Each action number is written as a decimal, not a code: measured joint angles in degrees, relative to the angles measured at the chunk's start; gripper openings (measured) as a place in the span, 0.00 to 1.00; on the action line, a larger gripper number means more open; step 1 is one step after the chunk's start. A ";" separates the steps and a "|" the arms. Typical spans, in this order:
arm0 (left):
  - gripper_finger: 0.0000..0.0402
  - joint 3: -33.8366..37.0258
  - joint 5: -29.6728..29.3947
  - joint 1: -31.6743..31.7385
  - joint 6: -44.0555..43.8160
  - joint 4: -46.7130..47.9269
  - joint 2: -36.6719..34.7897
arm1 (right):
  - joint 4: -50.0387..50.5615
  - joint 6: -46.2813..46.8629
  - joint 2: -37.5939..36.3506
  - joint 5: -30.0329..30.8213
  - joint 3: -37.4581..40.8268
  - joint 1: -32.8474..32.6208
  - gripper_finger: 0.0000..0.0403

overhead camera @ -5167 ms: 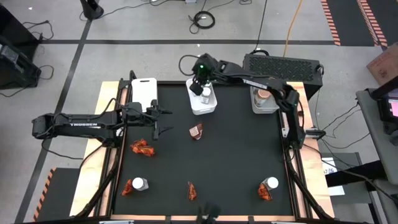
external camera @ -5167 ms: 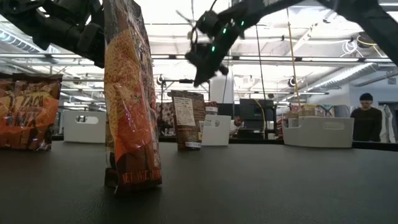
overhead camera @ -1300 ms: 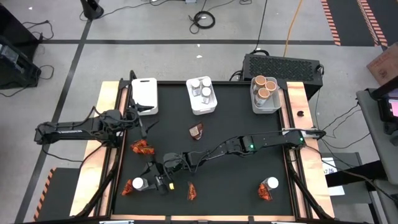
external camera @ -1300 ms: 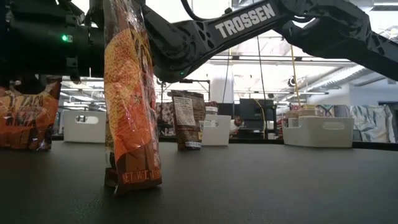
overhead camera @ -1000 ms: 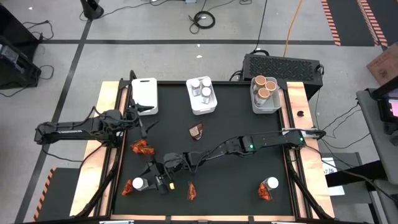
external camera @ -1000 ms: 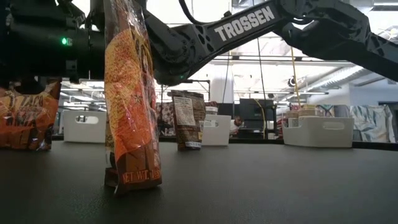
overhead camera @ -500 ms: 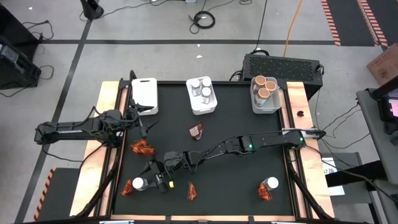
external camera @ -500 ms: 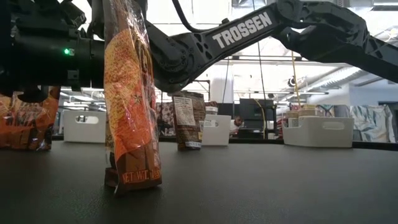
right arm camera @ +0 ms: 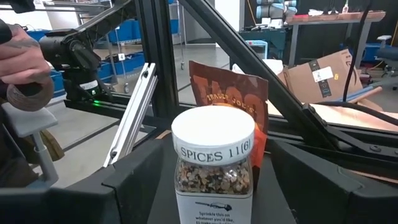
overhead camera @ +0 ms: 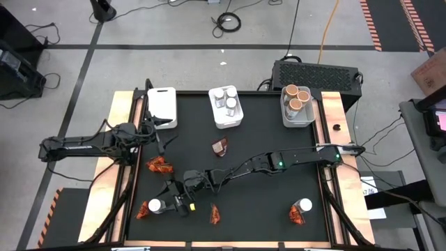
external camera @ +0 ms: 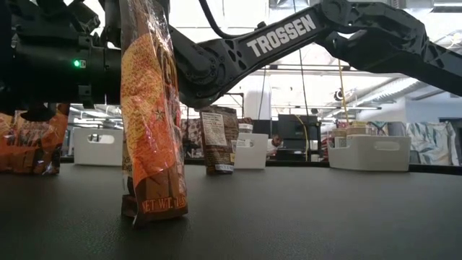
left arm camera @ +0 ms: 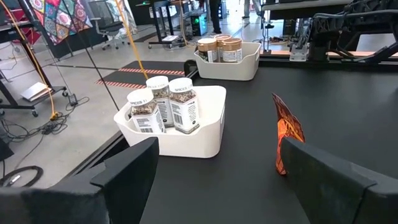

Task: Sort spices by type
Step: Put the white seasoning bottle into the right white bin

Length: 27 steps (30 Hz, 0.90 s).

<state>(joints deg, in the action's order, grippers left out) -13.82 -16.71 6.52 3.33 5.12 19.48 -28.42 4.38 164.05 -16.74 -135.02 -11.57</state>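
A clear jar with a white lid [right arm camera: 213, 163] stands on the black mat near its front left corner [overhead camera: 156, 206], with a red-orange sachet [right arm camera: 231, 93] right beside it. My right gripper [overhead camera: 174, 199] is stretched across the table, level and open. Its two fingers [right arm camera: 134, 180] stand on either side of the jar with a gap showing on both sides. My left gripper [overhead camera: 162, 132] waits open at the left edge, beside the empty white bin [overhead camera: 162, 103]. Other sachets [overhead camera: 160, 166], [overhead camera: 215, 214] and a dark one [overhead camera: 220, 147] sit on the mat.
The middle bin [overhead camera: 226, 120] holds three jars [left arm camera: 168, 106], and the right bin [overhead camera: 297, 120] holds tan-topped tubs [overhead camera: 296, 97]. Another jar [overhead camera: 304, 206] with a sachet [overhead camera: 297, 217] stands front right. In the low view a tall sachet [external camera: 150, 108] stands close. A person's hand [right arm camera: 22, 59] shows beyond the table.
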 joint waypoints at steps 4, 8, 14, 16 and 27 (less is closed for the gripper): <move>0.84 0.00 0.00 0.00 0.00 0.07 0.00 | -0.02 -0.09 0.00 0.10 0.00 0.00 0.71; 0.84 0.00 -0.02 0.00 0.00 0.11 0.00 | 0.00 -0.11 0.00 0.10 0.00 0.00 0.70; 0.84 0.00 -0.02 0.00 -0.04 0.12 0.00 | 0.00 -0.56 0.00 -0.01 0.02 0.00 0.70; 0.84 0.00 -0.02 0.00 -0.04 0.14 -0.01 | 0.00 -0.58 0.00 0.06 0.02 0.00 0.70; 0.84 0.00 -0.02 0.00 -0.02 0.62 0.00 | 0.21 -0.77 0.00 0.10 0.02 0.00 0.60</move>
<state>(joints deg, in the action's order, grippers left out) -13.82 -16.73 6.52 3.31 5.74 19.48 -28.21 3.61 164.05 -16.64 -135.00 -11.57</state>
